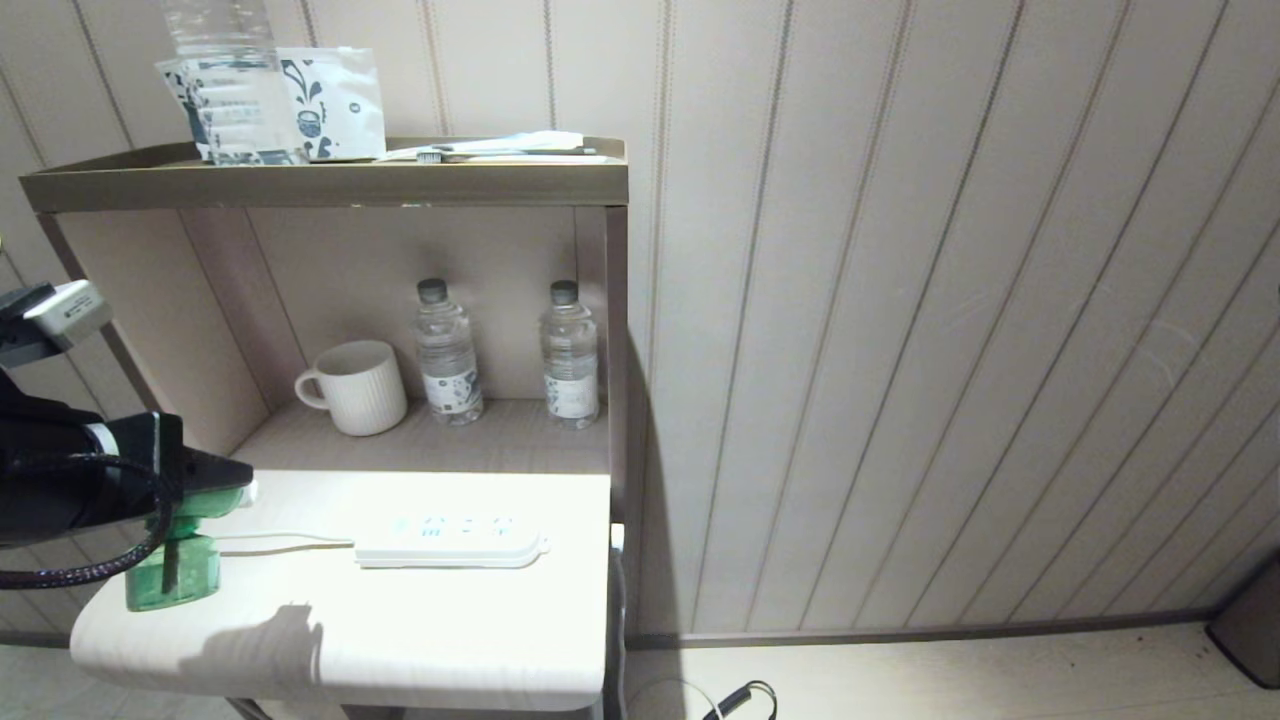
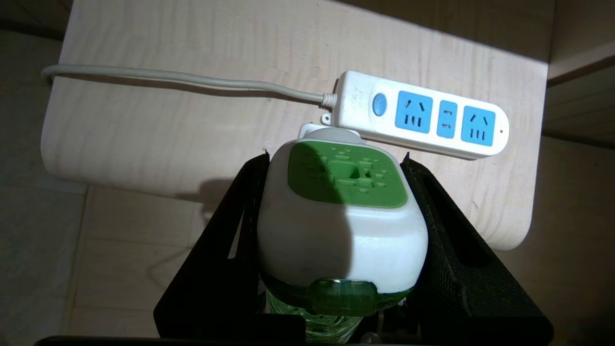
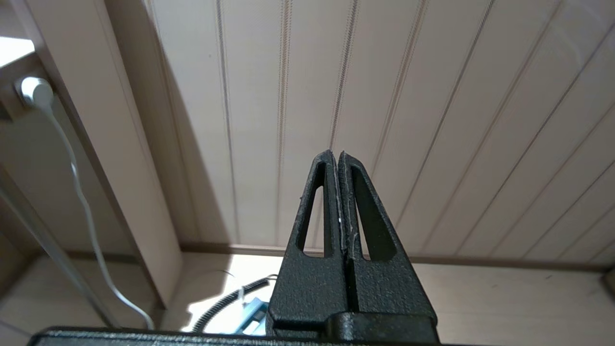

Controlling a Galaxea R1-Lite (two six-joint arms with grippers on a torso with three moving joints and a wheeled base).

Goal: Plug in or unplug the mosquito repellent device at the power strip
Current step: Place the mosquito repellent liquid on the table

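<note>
The left end effector (image 2: pixel 336 216) pinched the mosquito repellent device (image 2: pixel 341 211) by its white cap, holding it over the table's (image 1: pixel 420 640) near-left part, left of the power strip (image 1: pixel 450 540) and apart from it. A good insertion probably meant squaring its plug to a socket, then pressing straight in. The right end effector (image 3: pixel 338 192) was pressed together, facing the wall.

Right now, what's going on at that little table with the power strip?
The left claw is shut on the mosquito repellent device, gripping its white cap from both sides and holding it above the left end of the table. The device is not plugged in: the power strip lies flat on the table, and all its blue sockets show empty in the left wrist view. The right claw is shut, holds nothing, and points at the wall away from the table.
</note>
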